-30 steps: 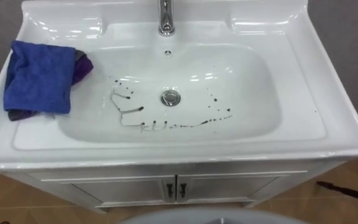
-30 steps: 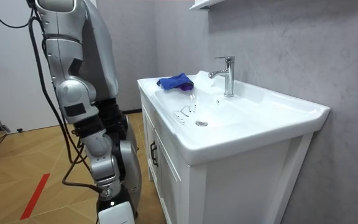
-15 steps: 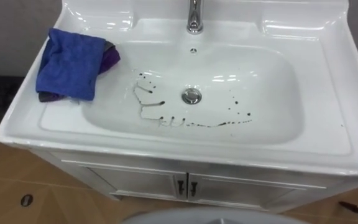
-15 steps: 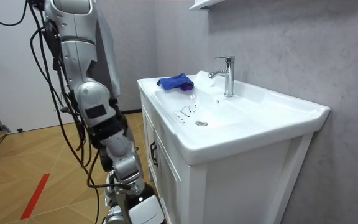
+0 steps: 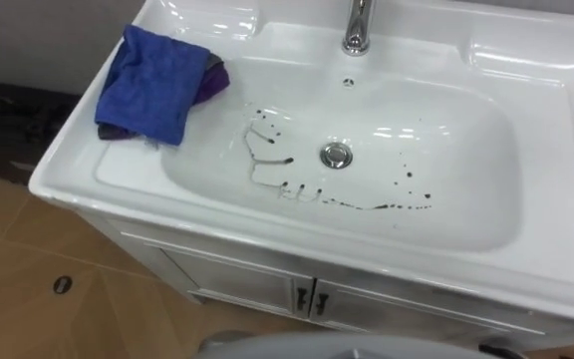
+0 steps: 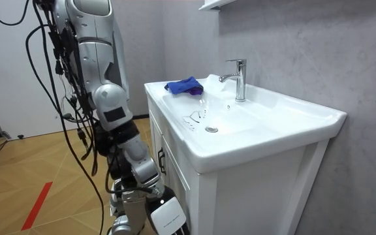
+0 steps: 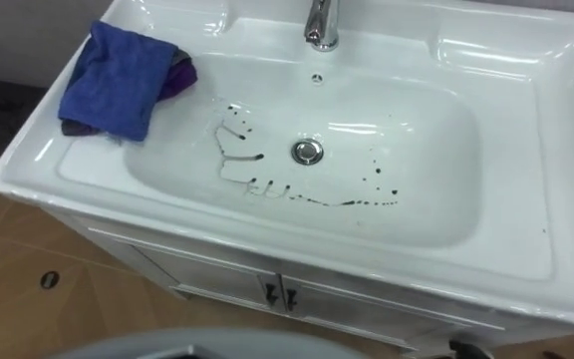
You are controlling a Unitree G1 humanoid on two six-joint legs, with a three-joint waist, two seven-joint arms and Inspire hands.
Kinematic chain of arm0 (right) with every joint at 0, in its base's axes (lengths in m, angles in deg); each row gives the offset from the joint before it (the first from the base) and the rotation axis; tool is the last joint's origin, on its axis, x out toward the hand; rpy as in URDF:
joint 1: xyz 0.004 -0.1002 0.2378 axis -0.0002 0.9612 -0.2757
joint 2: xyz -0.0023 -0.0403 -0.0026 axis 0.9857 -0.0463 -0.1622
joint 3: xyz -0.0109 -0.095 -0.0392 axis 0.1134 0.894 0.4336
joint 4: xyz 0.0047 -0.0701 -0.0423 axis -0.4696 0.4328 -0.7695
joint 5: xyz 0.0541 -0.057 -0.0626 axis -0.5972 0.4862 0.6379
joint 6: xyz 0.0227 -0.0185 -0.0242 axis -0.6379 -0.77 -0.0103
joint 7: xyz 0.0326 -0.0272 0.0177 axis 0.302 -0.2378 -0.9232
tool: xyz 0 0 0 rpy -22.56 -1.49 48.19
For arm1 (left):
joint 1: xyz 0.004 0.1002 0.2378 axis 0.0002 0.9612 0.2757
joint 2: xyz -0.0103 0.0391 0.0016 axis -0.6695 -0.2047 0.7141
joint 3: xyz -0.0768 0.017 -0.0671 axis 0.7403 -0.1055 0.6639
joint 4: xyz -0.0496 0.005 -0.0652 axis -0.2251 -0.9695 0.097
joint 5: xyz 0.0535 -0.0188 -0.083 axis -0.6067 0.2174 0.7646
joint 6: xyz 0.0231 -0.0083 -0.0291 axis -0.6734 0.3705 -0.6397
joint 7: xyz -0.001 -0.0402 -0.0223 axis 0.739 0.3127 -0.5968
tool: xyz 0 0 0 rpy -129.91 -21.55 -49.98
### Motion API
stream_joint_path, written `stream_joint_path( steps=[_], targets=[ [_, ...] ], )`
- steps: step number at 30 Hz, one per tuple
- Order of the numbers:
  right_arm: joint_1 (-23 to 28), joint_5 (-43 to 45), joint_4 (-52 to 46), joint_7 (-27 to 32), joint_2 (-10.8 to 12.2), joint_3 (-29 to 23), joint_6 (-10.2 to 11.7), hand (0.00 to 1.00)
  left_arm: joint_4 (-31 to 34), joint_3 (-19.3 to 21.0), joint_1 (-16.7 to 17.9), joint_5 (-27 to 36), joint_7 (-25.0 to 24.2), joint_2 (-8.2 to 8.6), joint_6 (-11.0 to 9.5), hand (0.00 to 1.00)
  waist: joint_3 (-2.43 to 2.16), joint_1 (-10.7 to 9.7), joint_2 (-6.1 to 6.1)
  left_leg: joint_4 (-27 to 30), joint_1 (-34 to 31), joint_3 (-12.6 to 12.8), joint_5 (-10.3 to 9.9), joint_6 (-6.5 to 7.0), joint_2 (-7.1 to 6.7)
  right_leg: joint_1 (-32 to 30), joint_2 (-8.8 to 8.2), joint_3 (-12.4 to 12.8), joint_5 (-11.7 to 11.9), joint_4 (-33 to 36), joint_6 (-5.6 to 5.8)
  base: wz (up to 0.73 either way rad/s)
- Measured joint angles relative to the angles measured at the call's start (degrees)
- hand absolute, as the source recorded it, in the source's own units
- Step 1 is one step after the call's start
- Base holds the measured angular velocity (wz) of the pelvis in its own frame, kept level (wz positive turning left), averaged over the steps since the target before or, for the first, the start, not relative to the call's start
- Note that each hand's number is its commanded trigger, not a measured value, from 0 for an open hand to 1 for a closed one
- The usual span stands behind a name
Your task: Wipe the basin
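Approaching seems the step in hand, with wiping not yet begun: in the left eye view the blue cloth (image 5: 152, 85) lies bunched on the far left rim of the basin (image 5: 73, 170), and dark marks (image 5: 287, 187) streak the bowl beside the drain (image 5: 336, 155). In the room view the robot stands at the cabinet front, its right hand (image 6: 163, 214) hanging low; whether its fingers are curled or straight I cannot tell. The cloth sits well above and beyond those fingers. In the right eye view the marks run rightward from near the cloth. Next, I judge, a hand must rise to the rim and grasp the cloth.
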Motion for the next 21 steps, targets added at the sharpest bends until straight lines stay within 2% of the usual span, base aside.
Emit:
stream_joint_path(
  steps=[2,5,7,13,21],
  targets=[
    [0.5,-1.2,0.0,-0.1,0.0,0.0,0.4,0.0,1.9,0.3,0.0,1.3,1.4,-0.75,-1.3,0.0,-0.07,0.9,0.24,0.0,0.1,0.0,0.0,0.0,-0.02,-0.1,0.05,0.4,0.0,0.0,0.0,-0.05],
    [0.5,-1.1,0.1,-0.5,-0.1,0.1,0.6,0.0,6.0,0.6,0.0,1.2,3.3,-1.05,-2.1,0.0,-0.12,1.8,0.46,-0.1,0.1,-0.2,0.0,0.01,-0.01,-0.8,0.08,0.9,0.0,0.4,-0.01,-0.07],
    [0.6,-1.1,0.1,-0.8,-0.1,0.1,0.6,0.0,9.3,0.7,0.0,1.2,4.4,-1.19,-2.7,0.0,0.02,2.3,0.55,-0.2,0.1,-0.4,0.0,0.04,-0.02,-1.0,0.04,0.8,0.0,0.8,-0.01,-0.03],
    [1.1,-1.2,0.0,-1.4,-0.1,0.0,1.7,0.0,20.0,0.7,-0.3,1.2,6.3,-1.52,-5.9,0.0,0.06,2.3,0.64,-0.1,0.0,-1.1,0.0,0.04,-0.08,-1.0,0.06,0.4,0.0,0.9,-0.04,0.0],
    [2.2,-1.2,-1.2,-1.6,-0.1,0.2,3.2,0.0,28.5,0.7,-1.7,1.2,8.2,-2.27,-6.5,0.0,0.07,1.5,0.78,-0.1,-0.4,-1.1,0.0,0.04,-0.08,-1.7,0.13,0.5,-0.1,0.9,-0.07,-0.01]
  ],
)
